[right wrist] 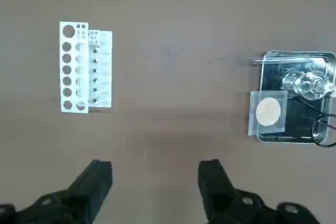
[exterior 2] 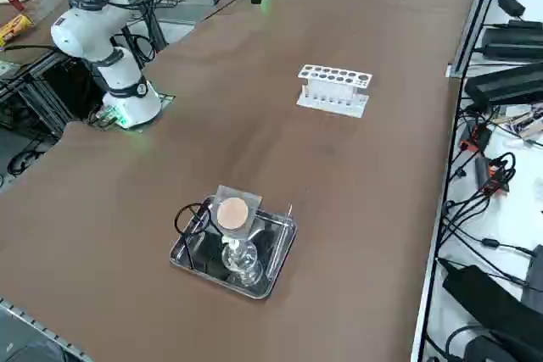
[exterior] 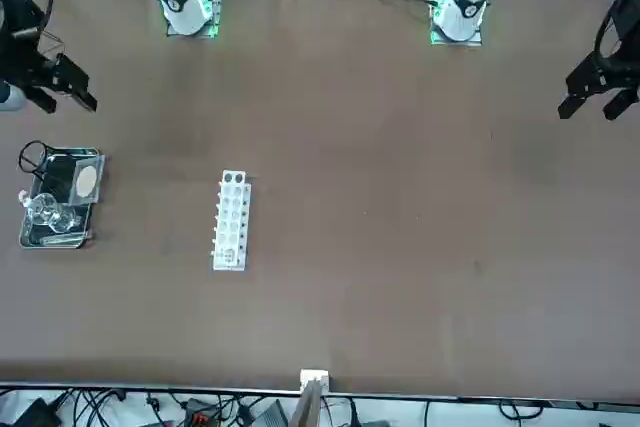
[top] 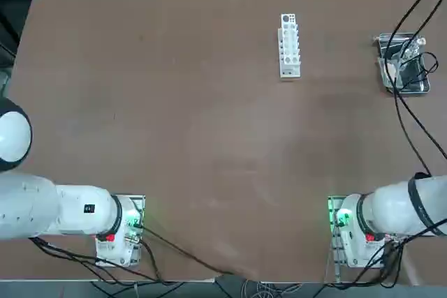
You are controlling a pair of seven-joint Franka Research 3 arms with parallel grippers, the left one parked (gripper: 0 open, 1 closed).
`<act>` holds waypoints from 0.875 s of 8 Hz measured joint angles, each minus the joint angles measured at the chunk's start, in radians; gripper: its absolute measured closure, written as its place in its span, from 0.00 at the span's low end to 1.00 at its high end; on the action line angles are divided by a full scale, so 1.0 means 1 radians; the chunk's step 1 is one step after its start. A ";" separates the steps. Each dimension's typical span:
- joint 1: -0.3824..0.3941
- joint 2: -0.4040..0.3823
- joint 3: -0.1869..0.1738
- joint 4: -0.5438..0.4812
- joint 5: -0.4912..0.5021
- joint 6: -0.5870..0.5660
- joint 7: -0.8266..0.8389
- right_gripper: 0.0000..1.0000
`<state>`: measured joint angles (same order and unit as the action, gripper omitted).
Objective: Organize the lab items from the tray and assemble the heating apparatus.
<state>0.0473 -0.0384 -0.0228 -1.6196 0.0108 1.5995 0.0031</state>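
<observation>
The shiny metal tray (right wrist: 294, 54) lies on the brown table near its far right corner, also seen in the front view (exterior: 50, 244) and the right side view (exterior 2: 259, 287). In it lie the clear glass burner bottle (right wrist: 307, 82) on its side, the square grey mesh (right wrist: 269, 112) with a tan round centre, and the black wire tripod (right wrist: 323, 129) at one end. My right gripper (right wrist: 155, 182) hangs open and empty high above the table, a short way toward the robot's side of the tray (exterior: 62, 95).
A white multi-hole tube rack (top: 289, 45) stands at the far middle of the table, well left of the tray (top: 412, 92). Black cables cross above the tray in the top view. Brown tabletop stretches between rack and arm bases.
</observation>
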 joint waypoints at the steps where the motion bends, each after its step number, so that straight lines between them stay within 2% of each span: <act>1: 0.000 0.000 0.000 0.000 0.000 0.001 0.000 0.00; 5: 0.003 0.007 0.000 0.011 0.001 0.006 0.012 0.00; 7: 0.010 0.044 0.000 0.013 0.001 0.007 0.019 0.00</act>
<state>0.0574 0.0052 -0.0225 -1.6064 0.0114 1.6070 0.0220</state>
